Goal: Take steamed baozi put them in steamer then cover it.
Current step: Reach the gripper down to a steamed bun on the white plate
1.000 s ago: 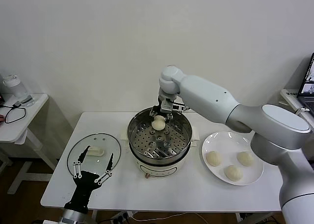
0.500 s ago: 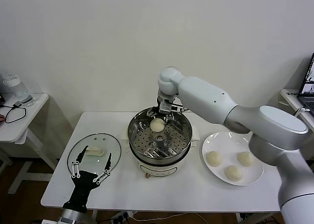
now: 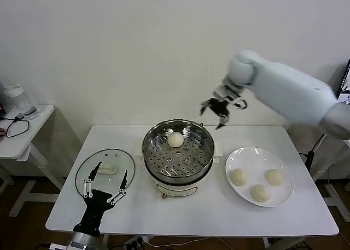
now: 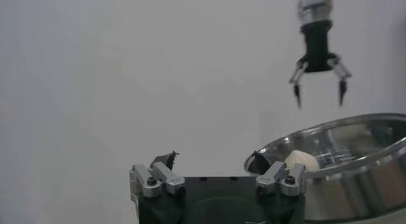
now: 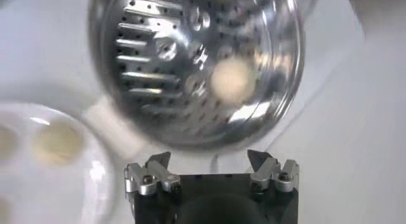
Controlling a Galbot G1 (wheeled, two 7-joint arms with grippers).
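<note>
The steel steamer stands mid-table on its cream base. One baozi lies on the perforated tray at the far side; it also shows in the right wrist view and the left wrist view. Three more baozi lie on a white plate to the right. My right gripper is open and empty, high above the steamer's far right rim. The glass cover lies flat on the table at the left. My left gripper is open, high over the cover's near edge.
A small side table with a jug and a cable stands at the far left. A laptop edge shows at the far right. The table's front edge runs near the robot's body.
My right gripper has let go of the baozi in the steamer, and has risen up and to the right, out of the pot. The left arm has barely moved.
</note>
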